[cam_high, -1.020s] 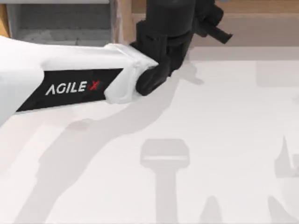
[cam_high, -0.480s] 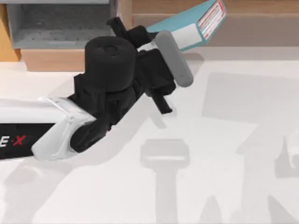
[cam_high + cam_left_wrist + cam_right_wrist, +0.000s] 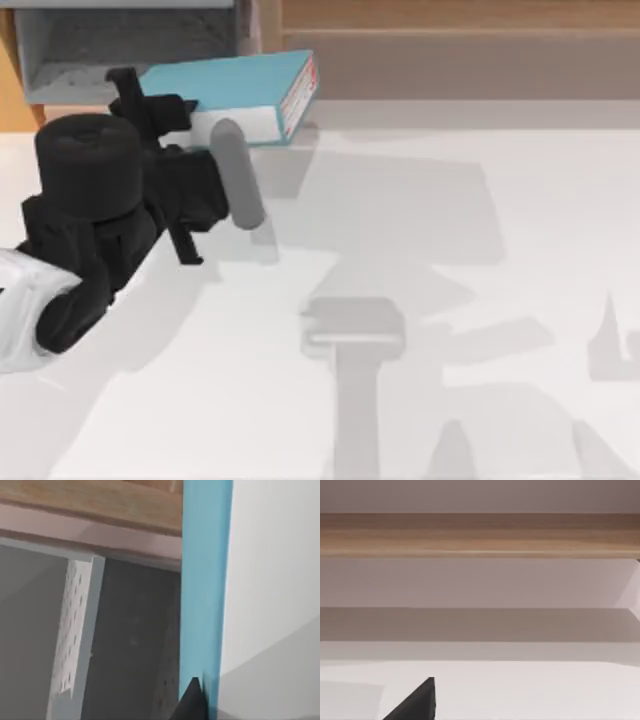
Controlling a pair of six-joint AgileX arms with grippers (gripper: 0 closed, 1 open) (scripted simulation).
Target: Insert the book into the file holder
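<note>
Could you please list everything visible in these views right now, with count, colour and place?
book: one, teal-blue cover with white page edges, held off the table at the top view's upper left, one end just in front of the file holder's opening.
file holder: one, grey walls with a light-brown wooden edge, top view's upper-left corner.
wooden ledge: one, brown, along the far side of the table.
table: one, white, under everything.
left tool: one, black, at the top view's left, shut on the book's end.
right tool: one, black tip in the right wrist view, facing the ledge.
</note>
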